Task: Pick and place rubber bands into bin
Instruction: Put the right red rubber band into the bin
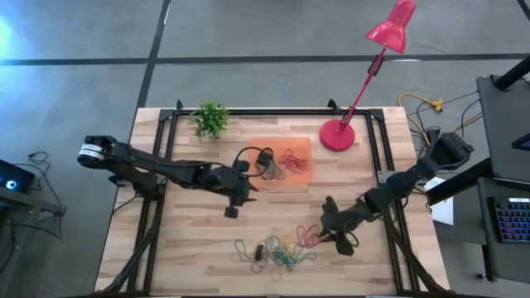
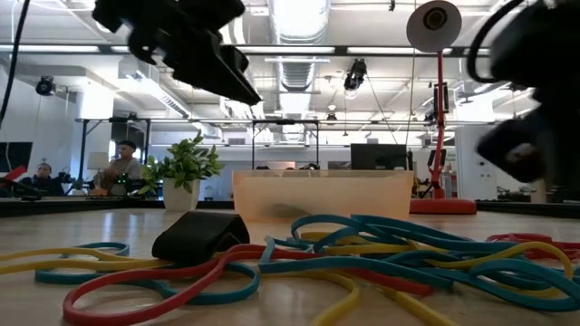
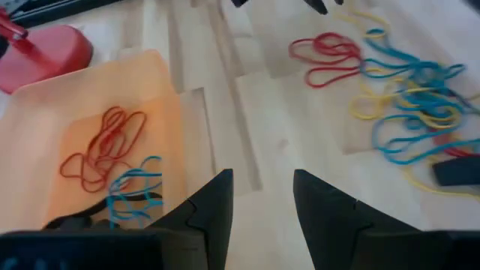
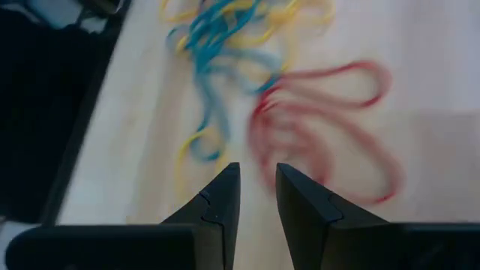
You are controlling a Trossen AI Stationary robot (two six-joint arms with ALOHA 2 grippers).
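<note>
My left gripper (image 3: 259, 206) hangs with fingers apart beside the bin (image 1: 302, 145); right gripper (image 4: 256, 196), nearly closed and empty, must descend onto red bands (image 4: 330, 120).

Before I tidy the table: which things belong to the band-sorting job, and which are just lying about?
Job: loose bands; bin, some bands already inside; left tool, open, empty; right tool.

Lying about: red lamp; plant; black block among the bands.
</note>
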